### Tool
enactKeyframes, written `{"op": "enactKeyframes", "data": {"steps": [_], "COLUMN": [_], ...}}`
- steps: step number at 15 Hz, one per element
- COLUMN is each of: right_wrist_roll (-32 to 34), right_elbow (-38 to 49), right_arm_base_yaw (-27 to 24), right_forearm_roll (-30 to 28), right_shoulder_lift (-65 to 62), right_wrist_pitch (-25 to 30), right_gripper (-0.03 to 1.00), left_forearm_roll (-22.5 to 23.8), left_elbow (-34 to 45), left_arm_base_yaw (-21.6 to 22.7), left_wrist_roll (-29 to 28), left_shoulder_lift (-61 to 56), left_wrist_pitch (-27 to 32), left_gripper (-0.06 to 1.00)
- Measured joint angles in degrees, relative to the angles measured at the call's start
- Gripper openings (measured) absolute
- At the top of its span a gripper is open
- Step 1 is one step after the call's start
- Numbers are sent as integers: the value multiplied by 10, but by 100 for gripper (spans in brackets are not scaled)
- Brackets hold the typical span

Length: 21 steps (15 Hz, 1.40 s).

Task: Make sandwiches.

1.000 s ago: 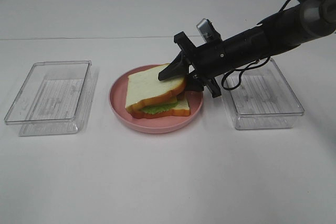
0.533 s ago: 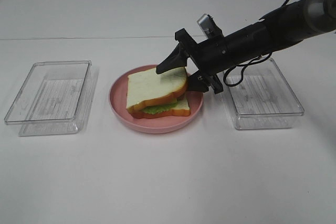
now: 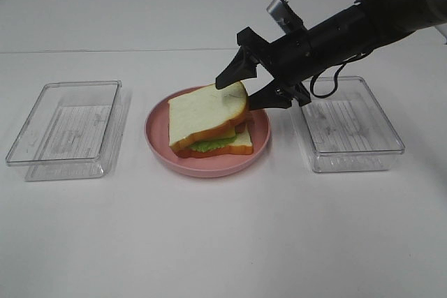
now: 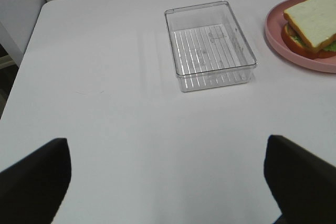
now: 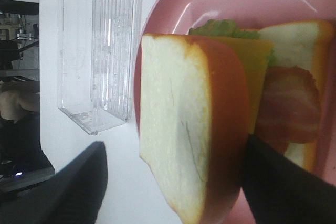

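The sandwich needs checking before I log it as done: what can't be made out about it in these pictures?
- Sandwich fillings, exterior high view: top slice covers them; only their edges show.
- Left wrist view: picture edge cuts off the sandwich.
- Right wrist view: end effector finger hides one corner.
- Bottom slice underside: hidden by the pink plate.
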Motion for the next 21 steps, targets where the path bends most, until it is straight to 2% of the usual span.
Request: {"op": "enactKeyframes", "data": {"steps": [4,8,10,12,14,15,16,18,21], "right_wrist_roll": [27,87,115,177,280,344,366,370,353], "right_elbow": [0,-6,-18,-55,-96,-124,-144,-175,-185], "right_arm_base_yaw": [0,-1,-1,-1,-1,-1,-3,-23,-76], "right_forearm_roll": [-43,-124,-163,-255,-413,-517,-577,-604,-600], "right_shoulder_lift": [-8,-42,-52,-61,-80,-95,-102,-108,-108], "right_wrist_pitch": [-10,-26,-22,23,83,125,160,207,225], "right_gripper": [69,69,76,90,95,96,96,96,96], "left_forearm_roll": [0,0,0,0,0,0,0,0,0], "left_elbow": [0,0,0,0,0,0,0,0,0], "left_arm_base_yaw": [0,0,0,0,0,0,0,0,0], "left_wrist_roll": [0,0,0,0,0,0,0,0,0], "left_shoulder_lift": [0,0,0,0,0,0,0,0,0], "left_wrist_pitch": [0,0,0,0,0,0,0,0,0], "left_gripper": [91,91,91,91,91,91,91,91,91]}}
